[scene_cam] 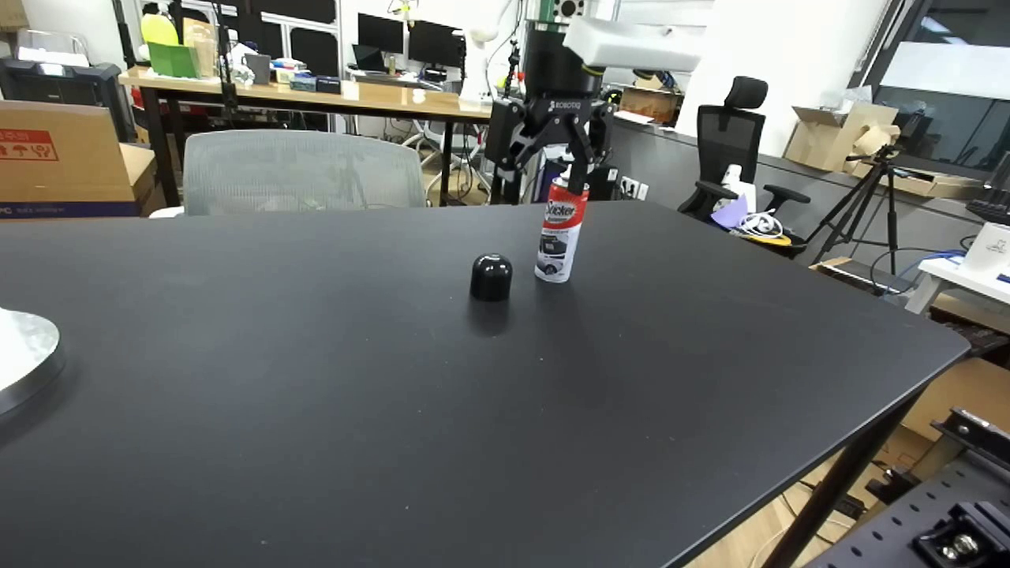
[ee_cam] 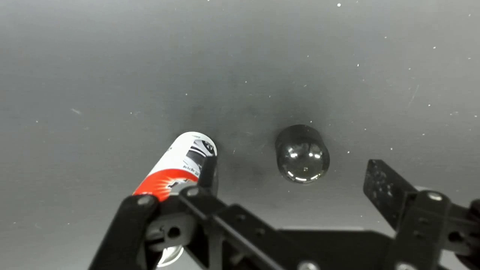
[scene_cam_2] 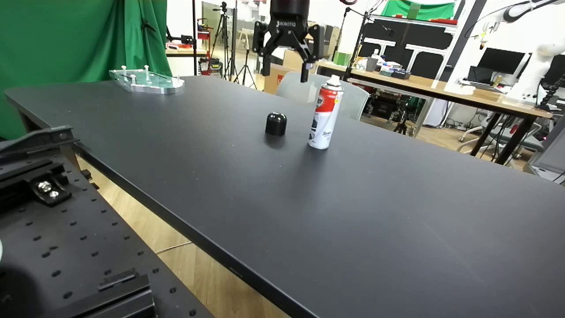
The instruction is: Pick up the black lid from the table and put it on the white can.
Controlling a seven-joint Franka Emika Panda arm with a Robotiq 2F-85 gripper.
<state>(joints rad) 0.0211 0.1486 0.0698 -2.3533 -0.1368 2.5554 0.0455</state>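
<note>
The black lid sits dome up on the black table, beside the white can, with a gap between them. It also shows in an exterior view and in the wrist view. The white can with its red band stands upright, its white nozzle on top. My gripper is open and empty, above the lid and away from the table. In the wrist view the lid shows between the open fingers; the left finger covers part of the can.
A clear plate with upright pegs lies at the far end of the table. A round white, metal-rimmed object is at the table's side. Mesh chair stands behind the table. A perforated black plate adjoins the near edge.
</note>
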